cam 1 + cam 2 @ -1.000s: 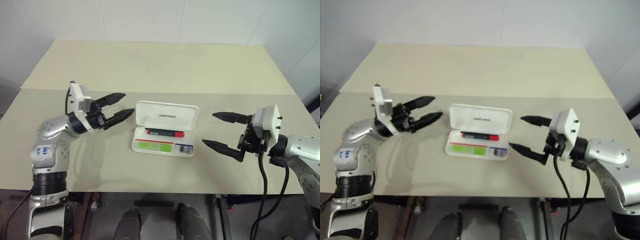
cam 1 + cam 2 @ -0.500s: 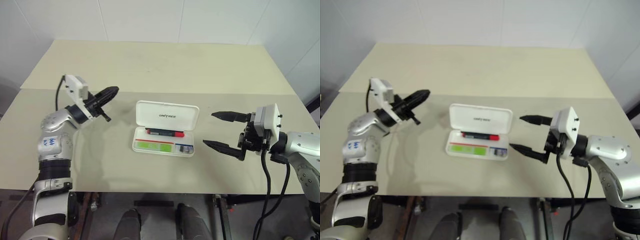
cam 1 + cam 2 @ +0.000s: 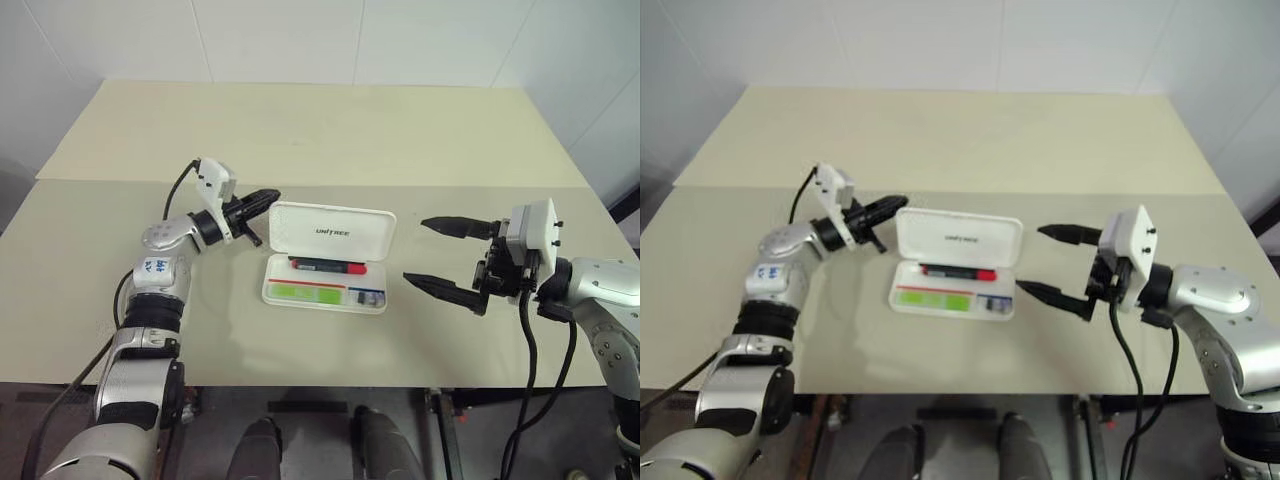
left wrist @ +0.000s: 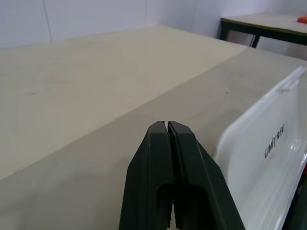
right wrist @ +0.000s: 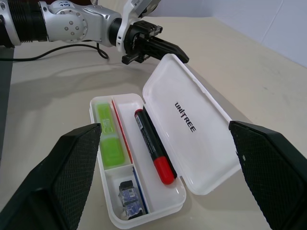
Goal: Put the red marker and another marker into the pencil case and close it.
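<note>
Both markers lie in the pencil case (image 3: 325, 296) — its raised lid (image 3: 334, 231) just right of the left gripper (image 3: 268, 196), jaws pressed together; the right gripper (image 3: 428, 254) waits spread.

bare table (image 3: 300, 130) behind the upright lid (image 3: 334, 232)
</note>
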Available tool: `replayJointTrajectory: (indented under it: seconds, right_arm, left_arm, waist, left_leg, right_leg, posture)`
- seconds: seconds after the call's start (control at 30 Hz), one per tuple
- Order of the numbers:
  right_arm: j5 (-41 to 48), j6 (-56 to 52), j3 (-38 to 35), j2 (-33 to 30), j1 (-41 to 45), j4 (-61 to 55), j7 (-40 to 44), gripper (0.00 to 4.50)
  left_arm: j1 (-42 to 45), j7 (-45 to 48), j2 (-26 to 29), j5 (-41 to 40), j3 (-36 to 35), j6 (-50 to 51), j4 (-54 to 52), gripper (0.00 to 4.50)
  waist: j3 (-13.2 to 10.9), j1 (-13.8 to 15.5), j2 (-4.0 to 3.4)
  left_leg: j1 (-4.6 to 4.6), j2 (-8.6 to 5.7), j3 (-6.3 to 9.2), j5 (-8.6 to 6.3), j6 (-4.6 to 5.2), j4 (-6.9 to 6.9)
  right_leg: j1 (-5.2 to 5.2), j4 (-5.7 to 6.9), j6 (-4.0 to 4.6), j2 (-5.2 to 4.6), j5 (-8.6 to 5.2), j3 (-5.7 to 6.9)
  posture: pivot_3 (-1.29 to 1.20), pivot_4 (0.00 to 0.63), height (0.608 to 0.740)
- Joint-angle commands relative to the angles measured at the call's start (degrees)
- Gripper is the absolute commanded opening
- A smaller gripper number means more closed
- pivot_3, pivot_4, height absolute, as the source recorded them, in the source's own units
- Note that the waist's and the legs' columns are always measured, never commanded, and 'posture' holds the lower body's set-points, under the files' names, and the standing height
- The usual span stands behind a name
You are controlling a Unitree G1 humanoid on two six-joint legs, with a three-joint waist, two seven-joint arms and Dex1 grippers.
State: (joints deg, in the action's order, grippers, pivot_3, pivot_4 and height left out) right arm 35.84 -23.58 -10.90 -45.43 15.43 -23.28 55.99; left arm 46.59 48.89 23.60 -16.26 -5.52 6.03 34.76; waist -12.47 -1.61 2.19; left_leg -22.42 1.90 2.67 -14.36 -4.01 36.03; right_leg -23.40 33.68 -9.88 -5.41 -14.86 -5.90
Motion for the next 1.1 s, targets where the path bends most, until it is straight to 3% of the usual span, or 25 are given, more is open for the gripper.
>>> replayJointTrajectory:
  seconds: [0.03,0.57,1.1]
  right_arm:
    - [0.0,1.2,-1.2,-0.1,0.6,-1.6,-0.5,4.50]
    - [-0.2,0.5,-0.6,1.1,1.9,-2.9,-3.2,4.50]
    - [-0.3,0.6,0.0,2.4,1.3,-4.8,-6.2,4.50]
  left_arm:
    - [1.1,2.4,0.4,0.0,0.4,-1.3,-0.7,0.01]
    - [-5.6,28.5,10.6,1.0,9.9,-1.4,-12.2,0.01]
    - [-7.5,27.6,8.6,5.2,17.0,0.9,-14.8,0.01]
  waist:
    - [0.0,0.0,0.00]
    - [0.0,0.0,0.00]
    - [0.0,-0.1,-0.01]
  left_leg:
    - [0.00,0.00,0.00,0.00,0.00,0.00]
    - [-0.02,0.00,0.00,-0.01,-0.01,-0.04]
    - [0.01,0.01,0.00,-0.01,0.00,0.00]
  right_leg:
    - [0.00,0.00,0.00,0.00,0.00,0.00]
    - [-0.02,-0.02,0.07,-0.01,-0.04,0.00]
    - [-0.01,0.04,0.21,-0.01,-0.11,0.00]
  posture:
    - [0.00,0.150,0.740]
    - [0.00,0.150,0.740]
    - [0.00,0.150,0.740]
